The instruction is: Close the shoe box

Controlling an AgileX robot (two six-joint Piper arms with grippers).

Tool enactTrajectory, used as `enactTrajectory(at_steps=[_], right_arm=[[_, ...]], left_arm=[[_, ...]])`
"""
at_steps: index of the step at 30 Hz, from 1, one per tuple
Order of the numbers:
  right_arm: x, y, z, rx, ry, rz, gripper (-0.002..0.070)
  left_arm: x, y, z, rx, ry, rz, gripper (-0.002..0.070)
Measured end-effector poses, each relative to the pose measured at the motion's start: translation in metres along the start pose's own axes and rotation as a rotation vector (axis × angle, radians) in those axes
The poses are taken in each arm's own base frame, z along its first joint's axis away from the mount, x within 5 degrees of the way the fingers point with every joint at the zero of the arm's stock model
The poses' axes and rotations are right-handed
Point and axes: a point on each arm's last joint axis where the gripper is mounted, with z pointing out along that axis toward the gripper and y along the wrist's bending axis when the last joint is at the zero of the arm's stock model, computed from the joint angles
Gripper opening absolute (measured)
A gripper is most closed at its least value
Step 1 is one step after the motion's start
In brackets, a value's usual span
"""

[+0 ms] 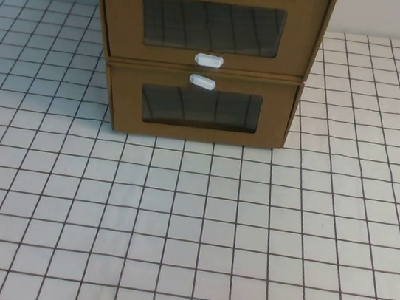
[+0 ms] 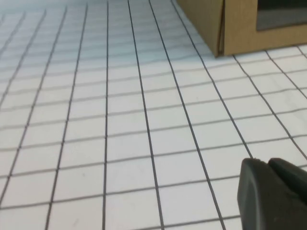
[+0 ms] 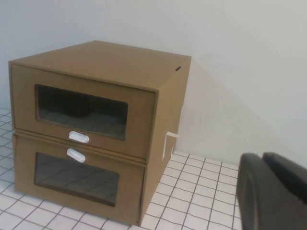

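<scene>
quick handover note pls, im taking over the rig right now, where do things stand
Left gripper: low over the bare grid mat, at its near left edge, well short of the stack, holding nothing. Right gripper: off to the right of the stack, facing it, holding nothing.
The shoe box is the upper unit, white pull tab below its window. Its front sits flush in the shell in the right wrist view, so it looks shut.
Done: the box is shut. Left: nothing.
</scene>
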Motion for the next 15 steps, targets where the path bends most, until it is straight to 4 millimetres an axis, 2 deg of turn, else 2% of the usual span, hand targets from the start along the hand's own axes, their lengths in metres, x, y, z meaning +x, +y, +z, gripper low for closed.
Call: enactTrajectory(at_steps=[15], right_arm=[[0.0000,0.0000,0.0000,0.000,0.000,0.000,-0.0013]], left_arm=[[0.0021,-0.0003,-0.0001,0.003,0.023,-0.034,-0.0005]])
